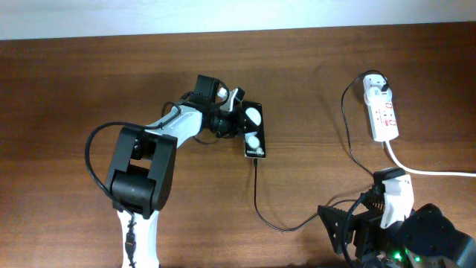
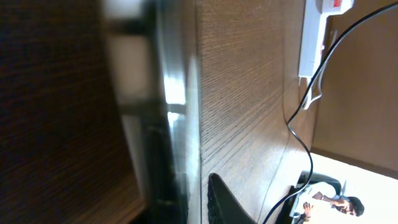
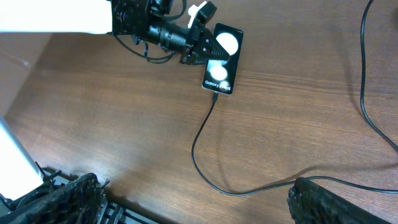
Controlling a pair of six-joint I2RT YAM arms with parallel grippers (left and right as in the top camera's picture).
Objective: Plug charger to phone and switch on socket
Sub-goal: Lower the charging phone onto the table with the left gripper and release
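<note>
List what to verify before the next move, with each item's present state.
1. Charger tip in the phone bottom edge: ok, looks seated.
2. Plug adapter in the socket: ok, it sits at the strip's far end.
3. Socket switch on: cannot tell, the red marks are too small to read.
4. Right fingers open and empty: ok.
5. Left fingers gripping the phone: cannot tell; they meet its edge, but the grip is unclear.
</note>
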